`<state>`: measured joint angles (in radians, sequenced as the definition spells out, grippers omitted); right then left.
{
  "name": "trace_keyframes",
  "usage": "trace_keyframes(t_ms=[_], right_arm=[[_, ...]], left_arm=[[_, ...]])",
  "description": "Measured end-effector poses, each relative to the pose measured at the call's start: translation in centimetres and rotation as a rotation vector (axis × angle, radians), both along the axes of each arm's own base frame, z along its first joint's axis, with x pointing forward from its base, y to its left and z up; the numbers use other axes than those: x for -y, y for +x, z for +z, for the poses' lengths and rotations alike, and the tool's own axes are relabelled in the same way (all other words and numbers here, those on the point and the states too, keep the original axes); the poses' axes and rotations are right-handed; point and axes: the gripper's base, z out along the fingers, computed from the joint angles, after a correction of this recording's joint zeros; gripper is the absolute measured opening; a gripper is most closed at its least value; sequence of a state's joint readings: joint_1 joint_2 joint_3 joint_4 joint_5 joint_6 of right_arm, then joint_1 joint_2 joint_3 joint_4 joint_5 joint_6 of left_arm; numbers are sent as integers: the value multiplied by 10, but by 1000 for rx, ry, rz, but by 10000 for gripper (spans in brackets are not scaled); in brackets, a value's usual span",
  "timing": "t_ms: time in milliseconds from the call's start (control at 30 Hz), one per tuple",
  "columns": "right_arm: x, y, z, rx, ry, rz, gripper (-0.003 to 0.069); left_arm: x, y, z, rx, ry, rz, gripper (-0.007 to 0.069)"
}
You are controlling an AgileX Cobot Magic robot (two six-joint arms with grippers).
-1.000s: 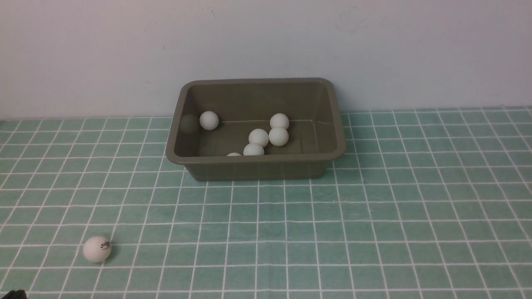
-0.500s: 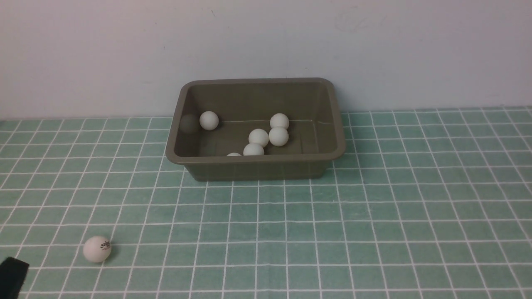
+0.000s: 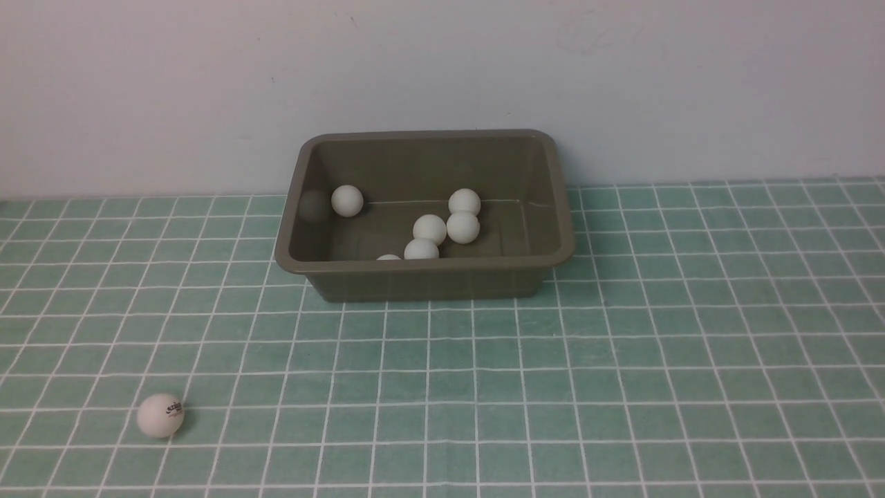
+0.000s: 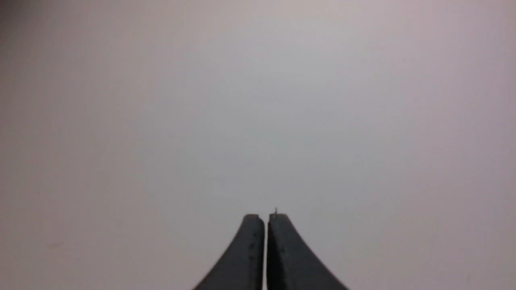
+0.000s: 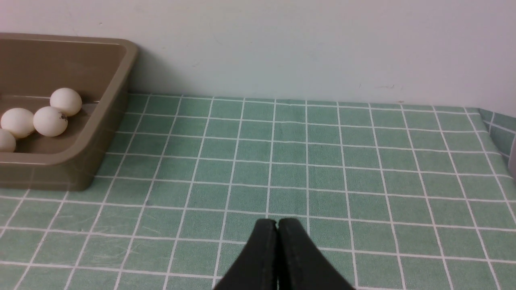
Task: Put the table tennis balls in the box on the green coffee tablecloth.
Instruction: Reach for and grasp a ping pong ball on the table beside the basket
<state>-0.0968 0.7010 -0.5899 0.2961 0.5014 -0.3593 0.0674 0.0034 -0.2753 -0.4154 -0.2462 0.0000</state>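
The olive-brown box (image 3: 290,238) stands at the back of the green coffee tablecloth (image 3: 622,360), against the wall. Several white table tennis balls (image 3: 430,229) lie inside it; four of them (image 5: 50,121) show in the right wrist view, inside the box (image 5: 109,121). One more ball (image 3: 160,416) with a dark logo rests on the cloth at the near left. Neither arm shows in the front view. My left gripper (image 4: 266,217) is shut and empty, facing only a blank pale surface. My right gripper (image 5: 277,222) is shut and empty, high over the cloth (image 5: 322,169) to the box's right.
A pale wall (image 3: 442,69) runs right behind the box. The cloth's right edge (image 5: 489,125) drops off at the far right of the right wrist view.
A dark part of the left arm that showed at the front view's bottom-left corner half a second ago is gone from view. Balls and box have not moved.
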Motion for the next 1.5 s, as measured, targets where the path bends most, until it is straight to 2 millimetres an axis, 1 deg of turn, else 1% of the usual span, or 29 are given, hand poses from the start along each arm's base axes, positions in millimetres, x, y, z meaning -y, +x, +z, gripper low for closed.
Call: trace_keyframes(t_ms=[33,67,100,133,167,200,267,333,433,500,533,567,667,767,900,967,1033,1100,1167,1500], right_arm=[[0,0,0,-1,0,0,-13],[0,0,0,-1,0,0,-13],[0,0,0,-1,0,0,-13],[0,0,0,-1,0,0,-13],[0,0,0,-1,0,0,-13],[0,0,0,-1,0,0,-13],[0,0,0,-1,0,0,-13],[0,0,0,-1,0,0,-13],[0,0,0,-1,0,0,-13],[0,0,0,-1,0,0,-13],[0,0,0,-1,0,0,-13],[0,0,0,-1,0,0,-13],[0,0,0,-1,0,0,-13],[0,0,-1,-9,1,3,-13],[-1,-1,-2,-25,3,7,-13],[-1,-1,-2,-29,3,8,-13],[-1,-1,-3,-38,4,11,-13],[-1,-2,-4,-45,6,13,-13],[-1,-2,-4,-46,7,12,-13],[-1,-2,-4,-47,7,13,-13]], left_arm=[[3,1,6,-49,72,4,-5],[8,1,22,-126,193,22,-5],[9,9,26,-254,256,17,-5],[10,13,32,-334,295,20,-5],[9,21,31,-442,313,8,-5],[9,30,32,-586,334,-8,-5],[7,62,26,-931,332,-76,-3],[6,87,18,-1144,318,-125,3],[4,120,7,-1342,309,-171,31],[2,149,-3,-1457,324,-202,73],[1,169,-12,-1530,333,-223,101],[0,179,-17,-1565,338,-234,128],[-2,215,-35,-1694,338,-275,251],[-3,242,-56,-1805,314,-321,369],[-2,265,-74,-1888,298,-377,487],[-2,271,-82,-1919,293,-395,524],[-2,276,-89,-1940,285,-407,553],[-1,282,-102,-1979,272,-427,587],[-1,285,-108,-1983,268,-429,594],[-2,291,-116,-1981,280,-432,595]])
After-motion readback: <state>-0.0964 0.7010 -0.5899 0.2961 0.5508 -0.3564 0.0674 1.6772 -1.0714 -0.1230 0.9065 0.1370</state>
